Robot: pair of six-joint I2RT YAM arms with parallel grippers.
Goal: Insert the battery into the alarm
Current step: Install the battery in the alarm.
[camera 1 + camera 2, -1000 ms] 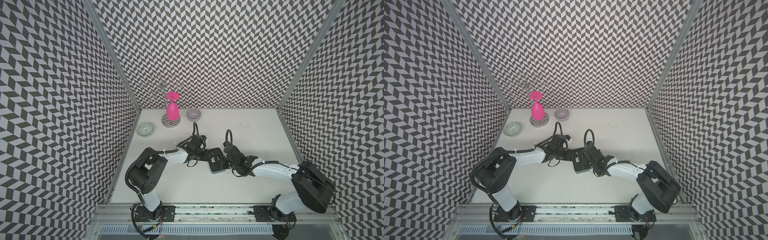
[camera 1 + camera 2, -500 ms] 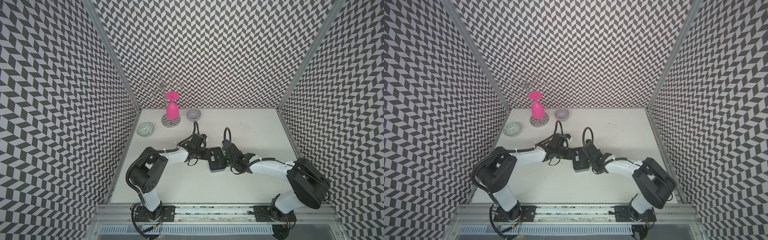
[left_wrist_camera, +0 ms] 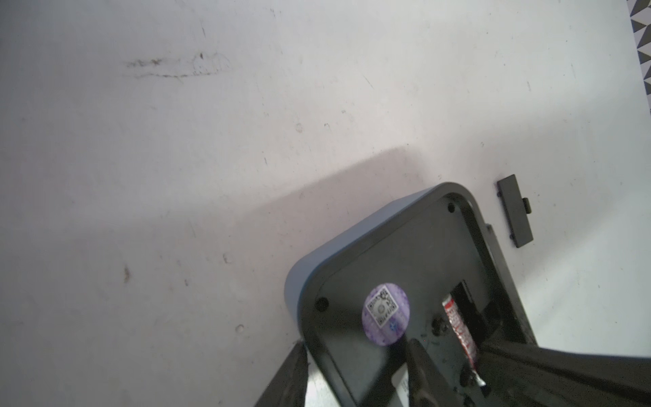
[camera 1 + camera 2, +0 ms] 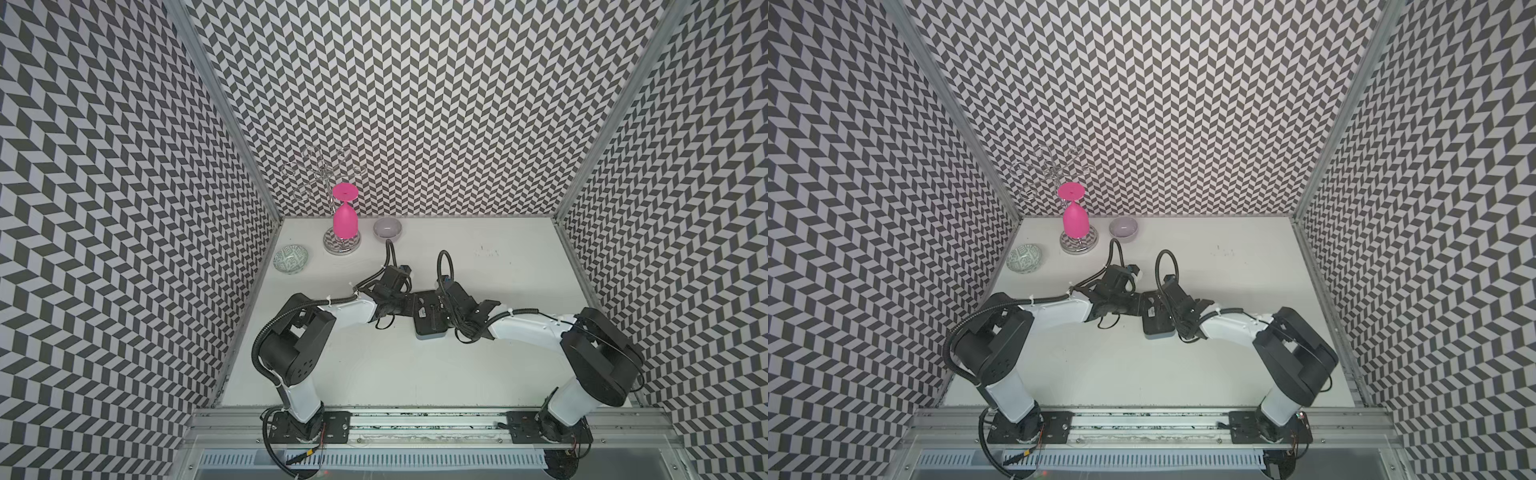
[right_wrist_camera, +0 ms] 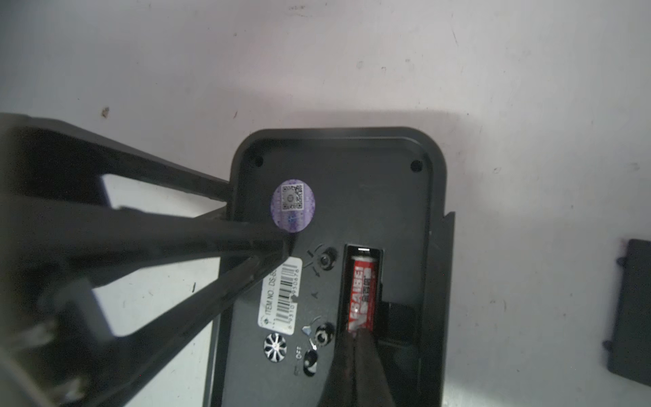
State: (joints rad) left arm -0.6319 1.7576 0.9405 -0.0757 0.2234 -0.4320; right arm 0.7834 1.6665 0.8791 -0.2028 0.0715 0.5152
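Since a second ago the right arm has stretched further in over the alarm (image 4: 428, 322), and its jaws have come almost together. Toward the counter's (image 4: 415, 374) back left corner stand a patterned bowl (image 4: 291, 259), a pink glass (image 4: 345, 220) on a wire rack, and a grey bowl (image 4: 387, 228).

Near the middle, the left gripper (image 3: 355, 347) is partly open. One finger sits outside the alarm's rim and one on its black back, straddling that rim. The alarm lies face down, so its dial is hidden.

The battery (image 5: 363, 292) lies in the open slot in the alarm's back. Its near end is covered by the right gripper (image 5: 356, 336), whose almost closed tips press on it. In both top views the battery cannot be made out.

A small black lid (image 3: 515, 211) lies on the counter just beside the alarm. The right wrist view cuts it off.
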